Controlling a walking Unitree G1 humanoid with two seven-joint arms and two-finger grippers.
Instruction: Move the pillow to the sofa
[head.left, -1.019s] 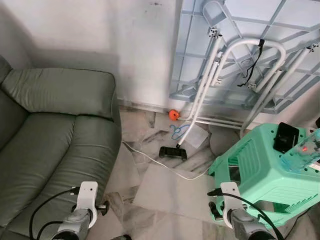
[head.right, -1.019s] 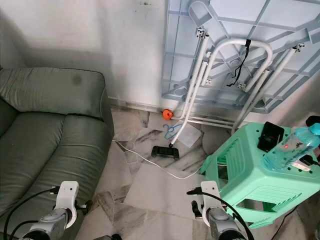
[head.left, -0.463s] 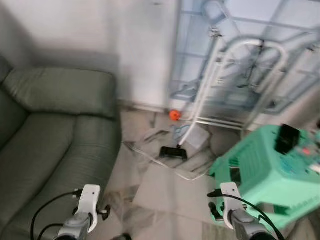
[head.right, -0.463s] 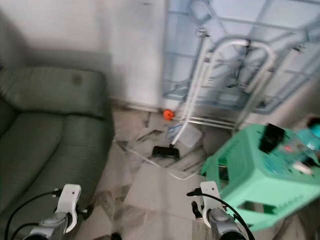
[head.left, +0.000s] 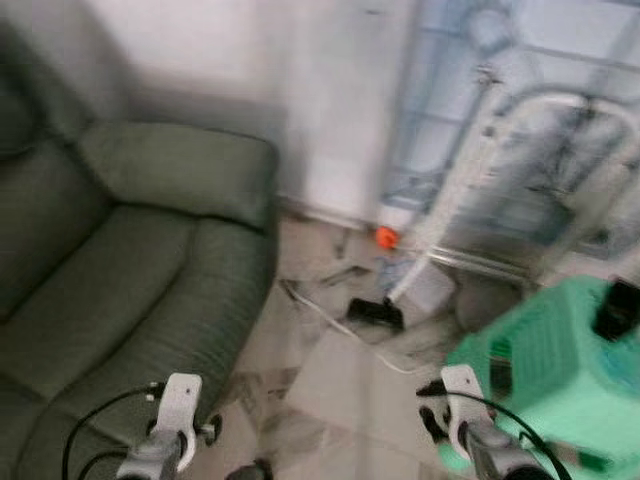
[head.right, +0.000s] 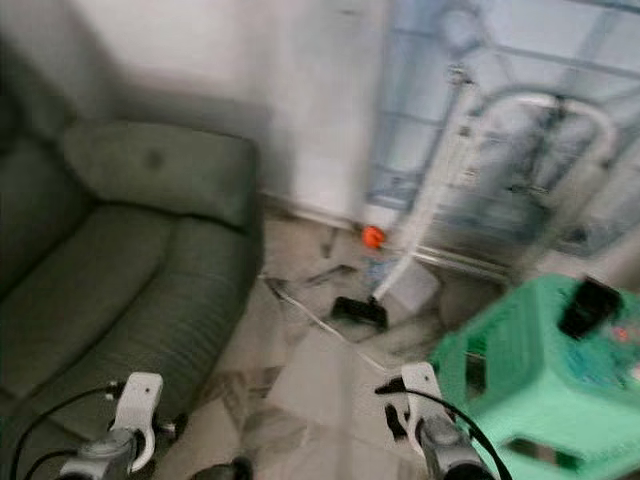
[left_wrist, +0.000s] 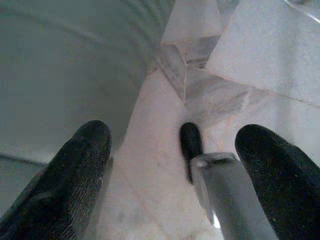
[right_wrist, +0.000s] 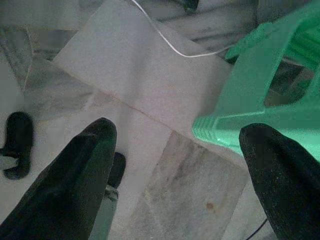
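A dark green sofa (head.left: 120, 270) fills the head camera's blurred view from nine to seven o'clock. Across the marble floor (head.left: 330, 380), a mint-green plastic stool (head.left: 545, 365) sits at four o'clock. The left gripper (left_wrist: 177, 175) hangs with fingers spread wide, holding nothing, over the tiles beside the sofa's edge. The right gripper (right_wrist: 180, 180) is likewise wide open and empty, near the stool's leg (a white cable (right_wrist: 175, 47) trails nearby). A folded table (head.left: 520, 130) leans on the wall at one o'clock. The pillow cannot be made out.
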